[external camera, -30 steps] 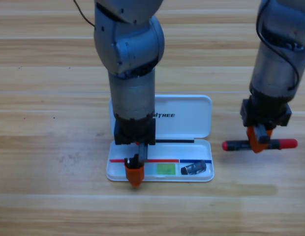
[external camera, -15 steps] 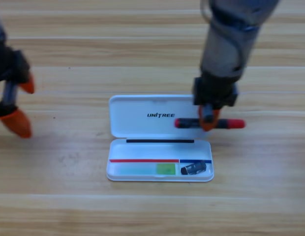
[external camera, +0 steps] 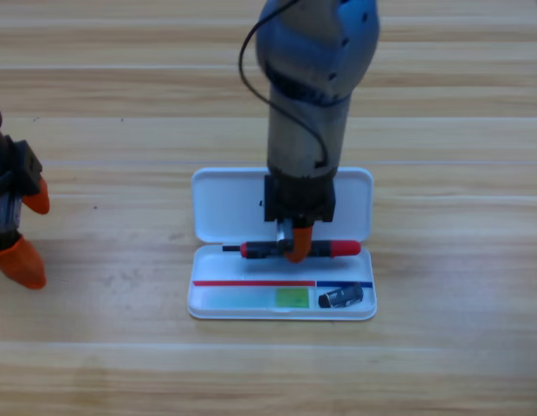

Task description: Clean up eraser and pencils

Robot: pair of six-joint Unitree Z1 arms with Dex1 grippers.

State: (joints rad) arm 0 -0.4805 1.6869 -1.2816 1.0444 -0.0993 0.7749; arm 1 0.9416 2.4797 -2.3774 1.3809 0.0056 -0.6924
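Right gripper [external camera: 296, 250] clamped mid-barrel on the marker [external camera: 338, 249], red ends jutting either side; white case [external camera: 355, 186] tray just below. Light, stiff, slick: keep central hold. Left gripper [external camera: 17, 232] parked far left, jaws apart.

The right gripper [external camera: 298, 251], jaws clamped on the black-barrelled, red-ended marker [external camera: 338, 249], is carrying it toward 7 o'clock, from over the white plastic case's [external camera: 225, 204] lid to its hinge line.

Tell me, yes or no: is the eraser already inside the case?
Yes, the eraser lies in the right end of the case, beside the green patch.
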